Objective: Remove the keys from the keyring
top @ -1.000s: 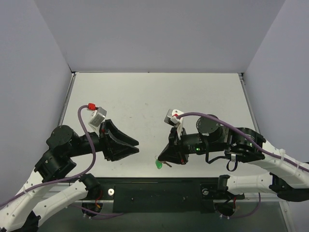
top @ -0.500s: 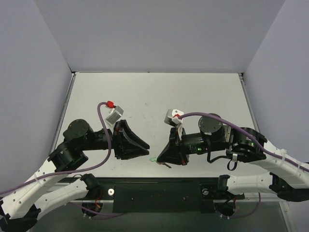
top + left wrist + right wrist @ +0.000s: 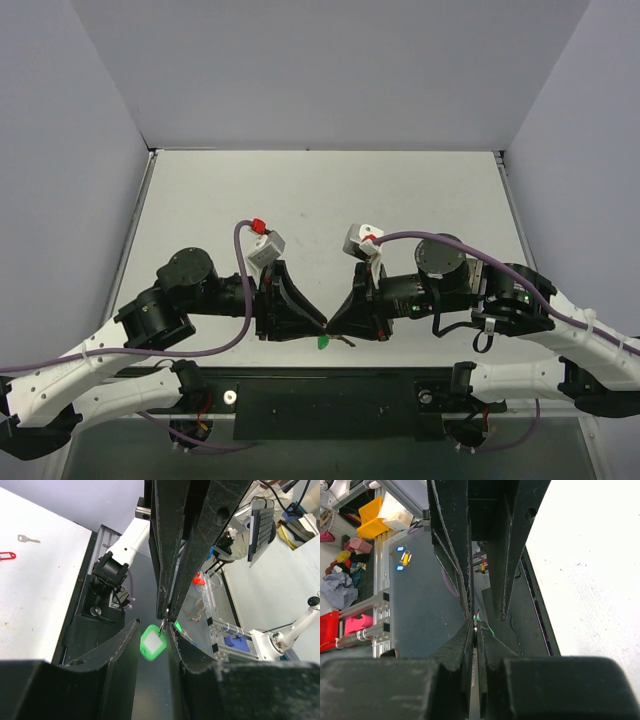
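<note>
- Keyring (image 3: 152,642) hangs in air, top pinched in my pressed-together right gripper (image 3: 336,326).
- My left gripper (image 3: 317,322) spread astride it; I'd close squarely on it, pull gently from key (image 3: 346,342).

The white table (image 3: 300,195) has a matte, faintly speckled top, closed in by pale walls on the left, far and right sides, with a dark base plate (image 3: 330,398) running along its near edge. In the left wrist view, two small things lie flat on a bare stretch of it: a silver key (image 3: 27,539) and, near it but apart from it, a red oval outline piece (image 3: 6,556). Neither one can be made out in the top view.
</note>
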Available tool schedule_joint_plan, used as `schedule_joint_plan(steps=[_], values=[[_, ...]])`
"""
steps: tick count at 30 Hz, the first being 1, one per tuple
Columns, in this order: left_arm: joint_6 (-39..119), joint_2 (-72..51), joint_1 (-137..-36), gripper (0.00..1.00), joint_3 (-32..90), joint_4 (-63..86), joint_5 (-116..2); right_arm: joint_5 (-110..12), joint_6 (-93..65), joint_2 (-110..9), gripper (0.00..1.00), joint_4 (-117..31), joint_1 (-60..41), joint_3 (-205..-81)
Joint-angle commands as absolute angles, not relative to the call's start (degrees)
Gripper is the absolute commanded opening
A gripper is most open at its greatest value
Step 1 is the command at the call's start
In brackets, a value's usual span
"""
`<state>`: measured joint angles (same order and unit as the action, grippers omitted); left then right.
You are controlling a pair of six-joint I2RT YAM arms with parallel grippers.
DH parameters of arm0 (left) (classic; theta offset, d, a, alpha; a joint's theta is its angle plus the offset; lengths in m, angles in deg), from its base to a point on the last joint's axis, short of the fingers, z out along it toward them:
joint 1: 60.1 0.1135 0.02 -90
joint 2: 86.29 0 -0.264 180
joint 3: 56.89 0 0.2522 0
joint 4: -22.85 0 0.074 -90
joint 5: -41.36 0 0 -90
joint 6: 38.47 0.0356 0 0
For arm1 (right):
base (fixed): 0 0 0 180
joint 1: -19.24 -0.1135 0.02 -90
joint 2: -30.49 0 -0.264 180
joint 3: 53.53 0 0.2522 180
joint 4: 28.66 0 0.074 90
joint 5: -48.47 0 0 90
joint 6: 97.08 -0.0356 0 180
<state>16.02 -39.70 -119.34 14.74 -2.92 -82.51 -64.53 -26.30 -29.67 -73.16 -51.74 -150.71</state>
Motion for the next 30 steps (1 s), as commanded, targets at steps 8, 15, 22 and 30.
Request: schedule_joint_plan(steps=[8, 15, 22, 30], values=[[17.9, -40.7, -120.0, 0.35, 19.0, -2.3, -78.1, -64.8, -26.4, -27.5, 0.0, -71.1, -52.2, -151.4], [17.7, -39.6, -121.3, 0.34, 19.3, -1.7, -77.8, -64.6, -26.4, -27.5, 0.0, -70.9, -52.2, -151.8], [17.8, -38.9, -122.5, 0.26, 19.8, -1.6, -77.8, -64.4, -26.6, -27.3, 0.0, -70.0, -52.2, -151.1], [16.4, -40.1, -123.7, 0.0, 18.4, 1.7, -76.5, -61.0, -27.6, -26.0, 0.0, -65.9, -52.7, -147.8]])
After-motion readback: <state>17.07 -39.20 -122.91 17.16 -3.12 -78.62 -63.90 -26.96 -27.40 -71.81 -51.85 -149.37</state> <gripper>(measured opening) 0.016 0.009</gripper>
